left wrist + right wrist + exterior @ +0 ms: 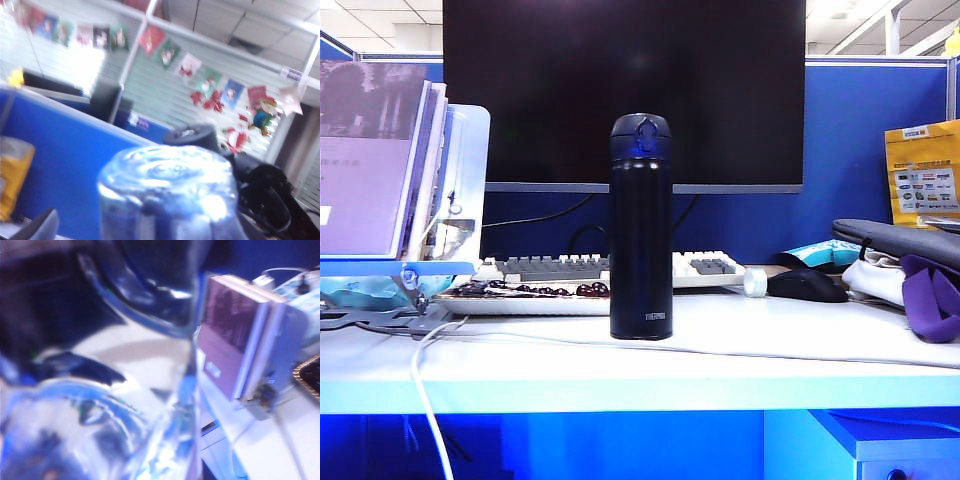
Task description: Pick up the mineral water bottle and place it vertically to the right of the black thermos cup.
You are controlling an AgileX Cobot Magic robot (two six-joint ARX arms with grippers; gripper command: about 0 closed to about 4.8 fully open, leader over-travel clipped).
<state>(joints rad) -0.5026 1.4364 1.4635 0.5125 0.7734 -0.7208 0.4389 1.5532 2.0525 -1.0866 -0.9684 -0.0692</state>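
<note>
The black thermos cup (640, 230) stands upright in the middle of the white desk (770, 350). Neither arm nor the bottle shows in the exterior view. In the left wrist view the clear base of the mineral water bottle (167, 195) fills the foreground, held up in the air. My left gripper (145, 232) is open: its one visible finger (39, 226) stands apart from the bottle, the other is hidden. The right arm's black body (265, 200) sits against the bottle's side. In the right wrist view the blurred bottle (100, 430) fills my right gripper (145, 460), hiding the fingers.
Behind the thermos lie a keyboard (570, 268), a tape roll (755, 282) and a black mouse (807, 286). A book on a stand (380, 160) is at the left, also in the right wrist view (235, 340). A grey bag (900, 245) lies at the right. A white cable (430, 400) hangs over the front edge.
</note>
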